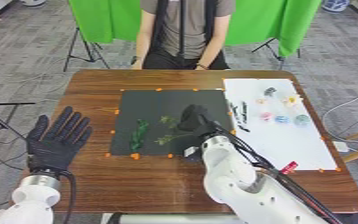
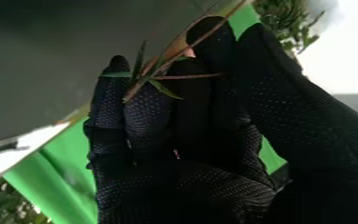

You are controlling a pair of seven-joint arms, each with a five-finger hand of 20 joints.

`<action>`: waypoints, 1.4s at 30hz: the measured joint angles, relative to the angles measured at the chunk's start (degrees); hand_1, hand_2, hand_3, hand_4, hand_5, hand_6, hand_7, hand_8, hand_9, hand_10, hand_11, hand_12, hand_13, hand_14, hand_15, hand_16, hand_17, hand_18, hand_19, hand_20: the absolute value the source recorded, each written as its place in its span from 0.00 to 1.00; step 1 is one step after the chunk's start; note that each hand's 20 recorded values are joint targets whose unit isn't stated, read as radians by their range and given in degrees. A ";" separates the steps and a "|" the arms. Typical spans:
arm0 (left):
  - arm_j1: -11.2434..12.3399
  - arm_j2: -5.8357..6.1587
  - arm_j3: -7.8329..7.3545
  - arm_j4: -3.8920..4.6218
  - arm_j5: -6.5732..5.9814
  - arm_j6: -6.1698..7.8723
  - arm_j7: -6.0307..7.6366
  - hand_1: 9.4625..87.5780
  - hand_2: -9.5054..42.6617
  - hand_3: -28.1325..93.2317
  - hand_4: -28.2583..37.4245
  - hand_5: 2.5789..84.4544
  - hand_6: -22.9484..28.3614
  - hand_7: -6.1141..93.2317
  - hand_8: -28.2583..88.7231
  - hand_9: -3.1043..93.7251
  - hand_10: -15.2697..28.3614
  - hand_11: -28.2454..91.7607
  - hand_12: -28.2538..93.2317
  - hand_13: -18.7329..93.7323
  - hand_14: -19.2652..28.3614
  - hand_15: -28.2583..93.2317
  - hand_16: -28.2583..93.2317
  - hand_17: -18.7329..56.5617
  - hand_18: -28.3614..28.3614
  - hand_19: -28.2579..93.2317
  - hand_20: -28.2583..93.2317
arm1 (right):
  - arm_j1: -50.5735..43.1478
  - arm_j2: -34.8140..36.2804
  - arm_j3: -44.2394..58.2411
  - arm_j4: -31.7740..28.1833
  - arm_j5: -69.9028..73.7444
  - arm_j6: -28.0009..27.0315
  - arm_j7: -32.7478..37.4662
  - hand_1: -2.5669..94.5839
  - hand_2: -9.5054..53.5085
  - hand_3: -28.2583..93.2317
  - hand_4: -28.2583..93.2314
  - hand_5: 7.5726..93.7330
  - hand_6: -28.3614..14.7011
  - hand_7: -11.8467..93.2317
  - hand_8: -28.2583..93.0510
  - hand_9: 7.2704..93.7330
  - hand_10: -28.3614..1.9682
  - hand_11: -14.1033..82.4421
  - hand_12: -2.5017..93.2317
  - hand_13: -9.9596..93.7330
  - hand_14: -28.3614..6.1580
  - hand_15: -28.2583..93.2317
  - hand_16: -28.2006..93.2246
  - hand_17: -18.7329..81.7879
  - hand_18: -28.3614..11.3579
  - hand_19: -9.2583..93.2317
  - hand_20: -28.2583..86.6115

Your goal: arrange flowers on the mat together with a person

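My right hand (image 1: 193, 117) is over the right half of the dark mat (image 1: 162, 100). In the right wrist view, that hand (image 2: 184, 145) has its fingers curled round the thin brown stem of a leafy sprig (image 2: 158, 72), which crosses in front of the fingertips. Two light green sprigs, an upper one (image 1: 168, 120) and a lower one (image 1: 165, 139), show beside the hand in the head view. A darker green leafy stem (image 1: 139, 135) lies upright near the mat's left side. Left of the mat, my left hand (image 1: 55, 149) is open, fingers spread.
On the right lies a white sheet (image 1: 286, 145). It bears dark stems (image 1: 240, 115) and several small blossoms, among them a pink one (image 1: 267, 116), a blue one (image 1: 282, 119) and a yellowish one (image 1: 292, 100). A red piece (image 1: 289, 167) lies by its lower edge. Orange markers edge the mat.
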 measured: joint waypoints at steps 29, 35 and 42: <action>1.44 -0.59 -0.96 0.28 -0.52 -0.35 0.84 0.18 0.50 0.84 0.00 0.54 0.61 0.19 0.16 0.42 0.67 0.39 0.29 0.39 0.72 0.47 0.17 0.15 0.72 0.51 0.31 | -4.54 6.96 2.02 -4.12 -5.55 -7.81 0.15 0.45 0.00 0.83 0.00 0.56 0.63 0.55 0.10 0.52 0.43 0.80 0.52 0.52 0.31 0.86 0.65 0.36 0.16 0.78 0.56; 1.30 -0.54 -0.66 0.28 -0.51 -0.18 0.27 0.18 0.50 0.84 0.00 0.54 0.61 0.20 0.16 0.42 0.67 0.39 0.29 0.39 0.72 0.48 0.17 0.15 0.72 0.51 0.32 | -3.91 6.76 1.67 -4.30 -6.55 -10.06 0.06 0.57 0.00 0.63 0.00 0.60 0.65 0.59 0.09 0.55 0.44 0.81 0.53 0.53 0.32 0.86 0.64 0.37 0.16 0.77 0.57; 1.18 -0.29 -0.22 0.16 -0.54 1.09 0.06 0.18 0.50 0.84 0.00 0.54 0.62 0.20 0.16 0.42 0.68 0.39 0.29 0.39 0.73 0.48 0.17 0.15 0.73 0.52 0.32 | -1.98 6.05 -1.74 -4.06 -7.07 -10.83 0.05 0.87 0.00 0.04 0.44 0.68 0.67 0.62 0.33 0.64 0.48 0.81 0.54 0.59 0.35 0.85 0.64 0.39 0.16 0.79 0.58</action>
